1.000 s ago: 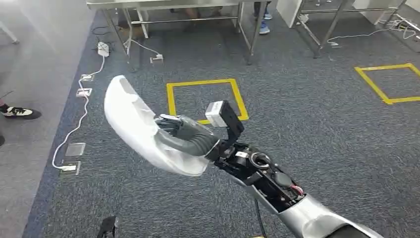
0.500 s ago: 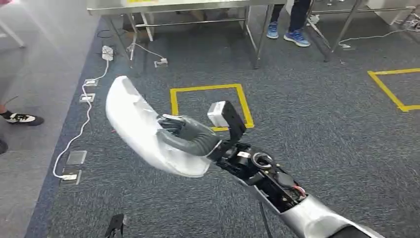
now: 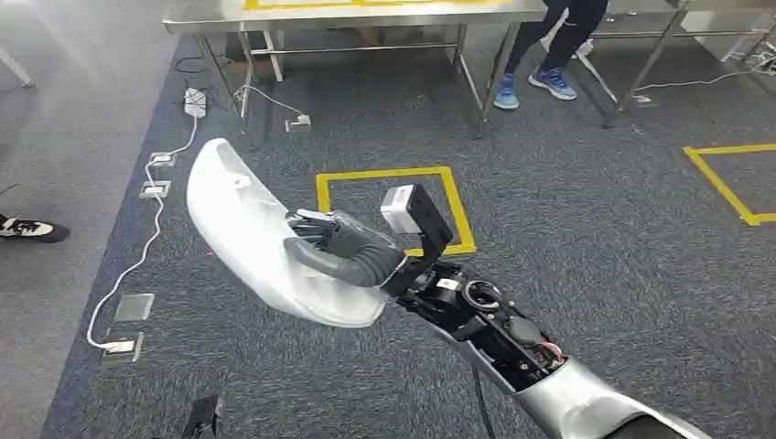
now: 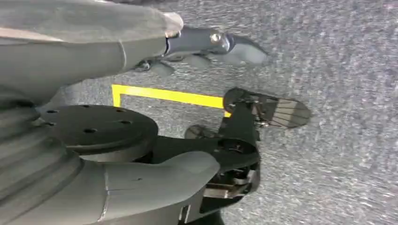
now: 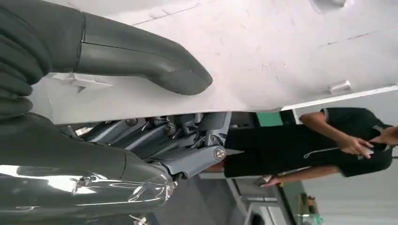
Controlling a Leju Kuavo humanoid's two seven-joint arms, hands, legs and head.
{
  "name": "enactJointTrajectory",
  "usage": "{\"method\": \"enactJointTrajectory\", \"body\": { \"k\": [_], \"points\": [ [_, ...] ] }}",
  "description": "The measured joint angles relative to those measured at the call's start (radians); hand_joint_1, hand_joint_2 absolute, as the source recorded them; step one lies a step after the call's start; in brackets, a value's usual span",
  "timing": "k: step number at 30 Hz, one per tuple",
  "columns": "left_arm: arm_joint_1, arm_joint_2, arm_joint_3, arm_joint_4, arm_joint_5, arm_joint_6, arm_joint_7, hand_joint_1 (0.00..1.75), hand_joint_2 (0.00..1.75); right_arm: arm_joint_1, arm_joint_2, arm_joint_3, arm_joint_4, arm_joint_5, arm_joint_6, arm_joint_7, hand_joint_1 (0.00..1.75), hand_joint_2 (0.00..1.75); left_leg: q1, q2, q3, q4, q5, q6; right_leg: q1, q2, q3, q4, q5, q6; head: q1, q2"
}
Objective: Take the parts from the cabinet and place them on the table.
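Head view shows the right hand (image 3: 343, 249) held out above the grey carpet (image 3: 595, 247), gripping a large curved white part (image 3: 242, 229); the thumb lies across the part's inner face and the fingers (image 3: 311, 224) wrap behind its edge. Right wrist view confirms this: the thumb (image 5: 141, 54) presses on the white surface, darker fingers clamped beneath. A steel counter (image 3: 366, 11) stands well ahead, past a yellow taped square (image 3: 393, 206). Left hand (image 4: 197, 47) hangs over the carpet, fingers loosely apart, holding nothing.
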Motion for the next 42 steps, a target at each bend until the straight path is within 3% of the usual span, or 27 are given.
{"method": "enactJointTrajectory", "body": {
  "k": [2, 3, 4, 5, 7, 9, 11, 12, 13, 16, 18, 19, 21, 22, 23, 24, 25, 26, 28, 31, 33, 35, 37, 38, 39, 40, 42],
  "points": [
    [0.001, -0.001, 0.0, 0.0, 0.0, -0.001, 0.0, 0.0, 1.75, 0.005, -0.001, 0.0, 0.0, 0.0, -0.003, 0.003, 1.75, 1.75, -0.005, -0.002, 0.021, 0.0, -0.02, 0.003, 0.004, 0.0, -0.078, 0.095, -0.062, -0.001, 0.007, 0.0],
    [0.002, -0.001, 0.0, 0.0, 0.0, -0.002, 0.0, 0.0, 1.75, 0.006, -0.001, 0.0, 0.0, 0.0, -0.003, 0.005, 1.75, 1.75, -0.008, -0.005, 0.036, 0.0, -0.03, 0.004, 0.006, 0.0, -0.09, 0.087, -0.063, -0.006, 0.009, 0.0],
    [0.002, -0.001, 0.0, 0.0, 0.0, -0.002, 0.0, 0.0, 1.75, 0.006, -0.001, 0.001, 0.0, 0.0, -0.004, 0.006, 1.75, 1.75, -0.011, -0.007, 0.055, 0.0, -0.042, 0.004, 0.007, 0.0, -0.086, 0.04, -0.04, -0.01, 0.011, 0.0],
    [0.002, -0.002, 0.0, 0.0, 0.0, -0.002, 0.0, 0.0, 1.75, 0.006, -0.001, 0.001, 0.0, 0.0, -0.007, 0.007, 1.75, 1.75, -0.014, -0.009, 0.074, 0.0, -0.054, 0.004, 0.012, 0.0, -0.071, -0.029, 0.011, -0.018, 0.013, 0.0],
    [0.007, -0.006, 0.0, 0.0, 0.001, -0.002, 0.0, 0.0, 1.75, 0.006, -0.001, 0.001, 0.0, 0.0, -0.008, 0.007, 1.75, 1.75, -0.018, -0.01, 0.101, -0.003, -0.079, 0.004, 0.026, -0.001, -0.046, -0.195, 0.193, -0.046, 0.017, 0.0],
    [0.0, -0.006, 0.0, 0.0, 0.002, -0.002, -0.001, 0.0, 1.75, 0.006, -0.001, 0.002, -0.001, 0.0, -0.01, 0.009, 1.75, 1.75, -0.021, -0.015, 0.106, 0.002, -0.095, -0.009, 0.031, 0.002, -0.036, -0.209, 0.176, -0.046, 0.015, 0.0],
    [0.0, -0.006, 0.0, 0.0, 0.002, -0.002, -0.002, 0.0, 1.75, 0.004, -0.001, 0.001, -0.003, 0.0, -0.012, 0.009, 1.75, 1.75, -0.021, -0.014, 0.12, 0.0, -0.096, -0.015, 0.03, 0.0, -0.025, -0.219, 0.175, -0.054, 0.017, 0.0],
    [0.0, -0.002, 0.0, 0.0, 0.002, -0.002, -0.002, 0.0, 1.75, 0.003, 0.002, 0.001, -0.008, 0.0, -0.012, 0.008, 1.75, 1.75, -0.019, -0.013, 0.119, 0.005, -0.108, -0.02, 0.02, 0.003, -0.004, -0.23, 0.176, -0.056, 0.015, 0.0],
    [-0.001, -0.004, 0.0, 0.0, 0.001, -0.003, -0.003, 0.0, 1.75, 0.001, 0.002, 0.001, -0.008, 0.0, -0.012, 0.008, 1.75, 1.75, -0.018, -0.01, 0.106, 0.045, -0.109, -0.026, 0.02, 0.005, 0.006, -0.235, 0.173, -0.059, 0.013, 0.0],
    [-0.002, -0.005, 0.0, 0.0, 0.0, -0.003, -0.003, 0.0, 1.75, 0.0, 0.002, 0.003, -0.008, 0.0, -0.014, 0.009, 1.75, 1.75, -0.007, -0.009, -0.042, 0.267, -0.176, -0.045, 0.018, 0.003, 0.025, -0.235, 0.152, -0.064, 0.0, 0.0],
    [0.003, -0.004, 0.0, 0.0, 0.0, -0.003, -0.003, 0.0, 1.75, 0.004, 0.002, 0.003, -0.008, 0.0, -0.016, 0.009, 1.75, 1.75, 0.0, -0.008, -0.105, 0.308, -0.204, -0.053, 0.015, 0.007, 0.046, -0.235, 0.134, -0.062, -0.005, 0.0],
    [0.003, -0.003, 0.0, 0.0, 0.0, -0.003, -0.003, 0.0, 1.75, 0.005, 0.002, 0.003, -0.008, 0.0, -0.017, 0.009, 1.75, 1.75, 0.002, -0.008, -0.107, 0.272, -0.183, -0.054, 0.013, 0.008, 0.06, -0.235, 0.123, -0.059, -0.009, 0.0],
    [0.002, 0.0, 0.0, 0.0, -0.001, -0.003, -0.003, 0.0, 1.75, 0.005, 0.002, 0.003, -0.008, 0.0, -0.021, 0.009, 1.75, 1.75, 0.006, -0.006, -0.072, 0.118, -0.067, -0.058, 0.01, 0.009, 0.093, -0.235, 0.097, -0.051, -0.016, 0.0],
    [0.003, 0.002, 0.0, 0.0, -0.001, -0.003, -0.003, 0.0, 1.75, 0.005, 0.002, 0.003, -0.009, 0.0, -0.023, 0.009, 1.75, 1.75, 0.008, -0.003, -0.052, 0.038, 0.013, -0.058, 0.009, 0.008, 0.103, -0.235, 0.085, -0.045, -0.021, 0.0],
    [0.005, 0.001, 0.0, 0.0, -0.001, -0.004, -0.003, 0.0, 1.75, 0.005, 0.002, 0.003, -0.009, 0.0, -0.025, 0.009, 1.75, 1.75, 0.006, 0.001, -0.052, 0.007, 0.042, -0.055, 0.013, 0.009, 0.115, -0.226, 0.071, -0.039, -0.025, 0.0],
    [0.002, 0.002, 0.0, 0.0, -0.001, -0.004, -0.003, 0.0, 1.75, 0.005, 0.002, 0.003, -0.012, 0.0, -0.03, 0.009, 1.75, 1.75, 0.001, 0.003, -0.048, 0.021, 0.011, -0.044, 0.016, 0.011, 0.107, -0.231, 0.065, -0.032, -0.026, 0.0],
    [0.002, 0.002, 0.0, 0.0, 0.0, -0.004, -0.004, 0.0, 1.75, 0.007, 0.002, 0.003, -0.013, 0.0, -0.034, 0.011, 1.75, 1.75, 0.0, 0.0, -0.047, 0.022, 0.033, -0.035, 0.015, 0.01, 0.118, -0.228, 0.058, -0.025, -0.018, 0.0],
    [0.003, 0.001, 0.0, 0.0, 0.0, -0.004, -0.005, 0.0, 1.75, 0.006, 0.001, 0.003, -0.014, 0.0, -0.038, 0.01, 1.75, 1.75, 0.001, 0.002, -0.044, 0.018, 0.019, -0.026, 0.015, 0.01, 0.123, -0.223, 0.06, -0.022, -0.014, 0.0],
    [-0.002, 0.002, 0.0, 0.0, 0.0, -0.004, -0.006, 0.0, 1.75, 0.002, 0.0, -0.002, -0.027, 0.0, -0.051, 0.009, 1.75, 1.75, 0.004, 0.0, -0.03, 0.011, 0.015, -0.017, 0.011, 0.006, 0.106, -0.192, 0.047, -0.011, -0.01, 0.0],
    [-0.002, 0.005, 0.0, 0.0, 0.003, 0.001, -0.01, 0.0, 1.75, 0.012, -0.018, -0.01, -0.049, 0.0, -0.075, 0.006, 1.75, 1.75, -0.001, -0.001, -0.006, 0.01, -0.006, -0.001, 0.01, 0.002, -0.013, 0.022, -0.031, -0.002, 0.002, 0.0],
    [0.002, 0.006, 0.0, 0.0, 0.004, 0.005, -0.012, 0.0, 1.75, 0.038, -0.043, -0.027, -0.072, 0.0, -0.093, 0.004, 1.75, 1.75, -0.002, -0.004, 0.017, 0.01, -0.024, 0.001, 0.01, 0.002, -0.075, 0.09, -0.06, -0.002, 0.006, 0.0],
    [0.006, 0.008, 0.0, 0.0, 0.004, 0.007, -0.013, 0.0, 1.75, 0.053, -0.064, -0.046, -0.1, 0.0, -0.103, 0.002, 1.75, 1.75, -0.003, -0.008, 0.046, 0.01, -0.043, 0.0, 0.01, 0.002, -0.069, 0.012, -0.009, -0.003, 0.014, 0.0],
    [0.007, 0.009, 0.0, 0.0, 0.004, 0.008, -0.013, 0.0, 1.75, 0.062, -0.081, -0.067, -0.133, 0.0, -0.106, 0.0, 1.75, 1.75, -0.005, -0.008, 0.077, 0.008, -0.064, -0.004, 0.014, 0.001, -0.033, -0.146, 0.129, -0.02, 0.016, 0.0],
    [0.007, 0.009, 0.0, 0.0, 0.004, 0.009, -0.013, 0.0, 1.75, 0.067, -0.092, -0.076, -0.143, 0.0, -0.106, -0.001, 1.75, 1.75, -0.008, -0.008, 0.085, 0.014, -0.073, -0.008, 0.019, 0.0, -0.042, -0.21, 0.184, -0.029, 0.015, 0.0],
    [0.006, 0.01, 0.0, 0.0, 0.004, 0.009, -0.013, 0.0, 1.75, 0.071, -0.098, -0.081, -0.151, 0.0, -0.107, -0.002, 1.75, 1.75, -0.008, -0.013, 0.085, 0.01, -0.078, -0.014, 0.024, -0.002, -0.044, -0.207, 0.148, -0.028, 0.018, 0.0],
    [0.005, 0.011, 0.0, 0.0, 0.004, 0.009, -0.014, 0.0, 1.75, 0.078, -0.101, -0.087, -0.16, 0.0, -0.111, 0.0, 1.75, 1.75, -0.009, -0.011, 0.09, 0.007, -0.088, -0.021, 0.024, 0.001, -0.027, -0.211, 0.167, -0.032, 0.017, 0.0],
    [0.006, 0.013, 0.0, 0.0, 0.004, 0.01, -0.014, 0.0, 1.75, 0.083, -0.105, -0.095, -0.18, 0.0, -0.111, 0.0, 1.75, 1.75, -0.012, -0.01, 0.108, 0.011, -0.09, -0.028, 0.02, 0.002, -0.009, -0.218, 0.164, -0.045, 0.017, 0.0]
  ]
}}
